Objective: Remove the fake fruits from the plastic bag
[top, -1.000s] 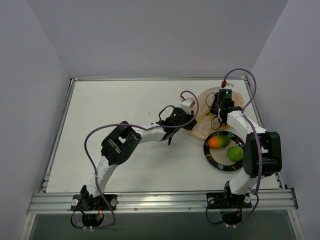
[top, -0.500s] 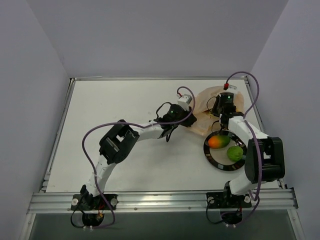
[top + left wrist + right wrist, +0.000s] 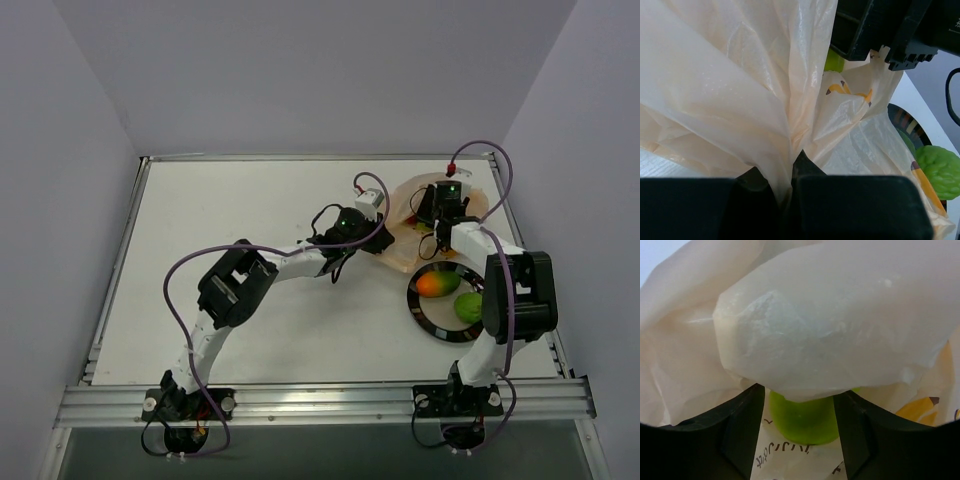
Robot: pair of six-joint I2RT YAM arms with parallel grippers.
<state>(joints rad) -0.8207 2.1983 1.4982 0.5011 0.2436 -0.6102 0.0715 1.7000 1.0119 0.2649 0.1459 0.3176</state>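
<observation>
Glistening, crinkly translucent peach plastic bag [image 3: 730,100]

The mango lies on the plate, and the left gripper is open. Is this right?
Not quite. The left gripper is shut on the bag, as the left wrist view shows. The mango does lie on the plate.

Thin, crinkly, translucent plastic bag [image 3: 730,100]; smooth, faintly shiny green fruit [image 3: 802,421].

Orange-green plastic mango [image 3: 438,284] left of bumpy green plastic fruit [image 3: 468,306] on black-rimmed round plate [image 3: 425,320], behind it crinkly peach plastic bag [image 3: 402,205].
</observation>
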